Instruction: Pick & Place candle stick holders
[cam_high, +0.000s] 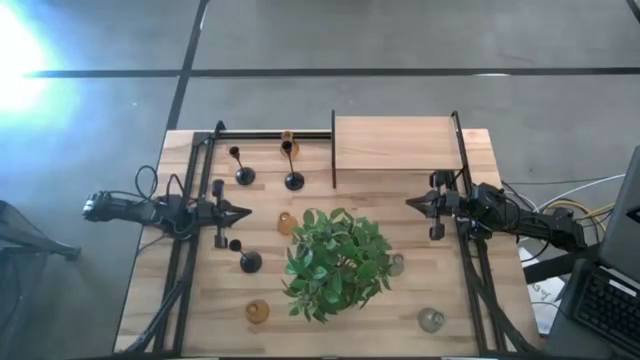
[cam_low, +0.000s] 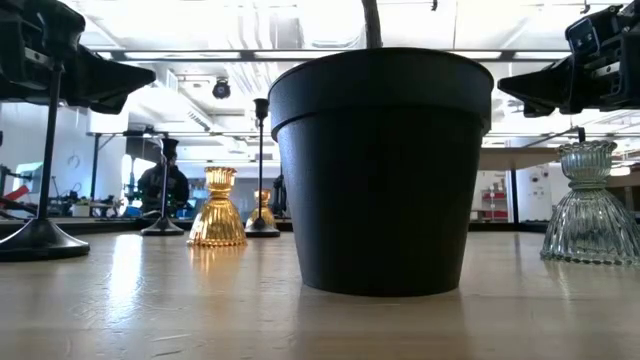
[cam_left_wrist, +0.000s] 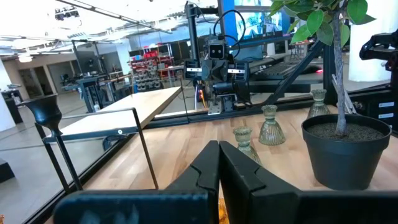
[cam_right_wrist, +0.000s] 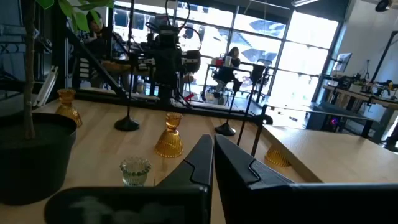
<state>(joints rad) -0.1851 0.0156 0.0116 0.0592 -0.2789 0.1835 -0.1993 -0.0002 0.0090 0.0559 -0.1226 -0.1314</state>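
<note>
Plant pot (cam_low: 380, 170) — low and wrist views — leaves (cam_high: 335, 262) overhead

Strong glare whitens the floor (cam_high: 25, 60) at the overhead picture's upper left, while the worktop (cam_high: 200, 310) is evenly lit. At table height the plant pot (cam_low: 380, 170) stands dark against bright ceiling lights (nearly a silhouette), and daylight through the windows (cam_right_wrist: 298, 43) washes out the background.
</note>
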